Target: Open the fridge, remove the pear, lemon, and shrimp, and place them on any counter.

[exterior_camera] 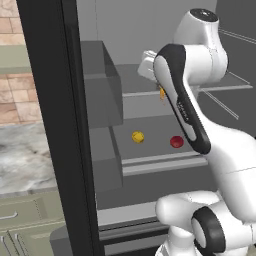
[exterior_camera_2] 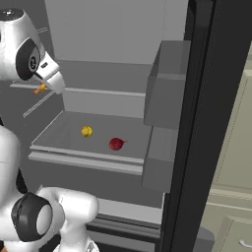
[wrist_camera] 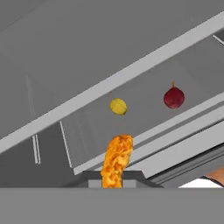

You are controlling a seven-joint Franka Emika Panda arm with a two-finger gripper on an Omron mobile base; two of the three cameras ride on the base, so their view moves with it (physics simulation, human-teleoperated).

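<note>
Shrimp, pinched endwise in nearly closed fingers, points along them toward the fridge shelves.

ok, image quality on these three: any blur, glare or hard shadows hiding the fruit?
Left base view: flat render light, no glare; lemon and pear sharp, the arm covers part of the shelf. Right base view: same even light, faint contact shadows only. Hand view: rolled, shrimp close and slightly soft, both fruits clear.
</note>
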